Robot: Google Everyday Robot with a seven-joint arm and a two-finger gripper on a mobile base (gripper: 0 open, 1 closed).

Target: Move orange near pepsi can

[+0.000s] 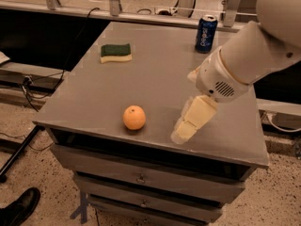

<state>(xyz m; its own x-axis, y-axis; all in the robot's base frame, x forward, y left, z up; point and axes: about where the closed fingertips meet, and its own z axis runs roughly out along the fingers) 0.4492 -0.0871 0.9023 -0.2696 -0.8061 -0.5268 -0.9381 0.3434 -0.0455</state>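
Observation:
The orange [134,117] sits on the grey table top [150,74] near its front edge. The pepsi can [206,34] stands upright at the far right of the table, well apart from the orange. My gripper [184,130] hangs from the white arm [249,55] on the right, its cream tip low over the table's front edge, a short way right of the orange and not touching it.
A green and yellow sponge [115,52] lies at the far left of the table. Drawers [141,178] sit under the top. A dark shoe [19,208] is on the floor at the bottom left. Metal rails run behind the table.

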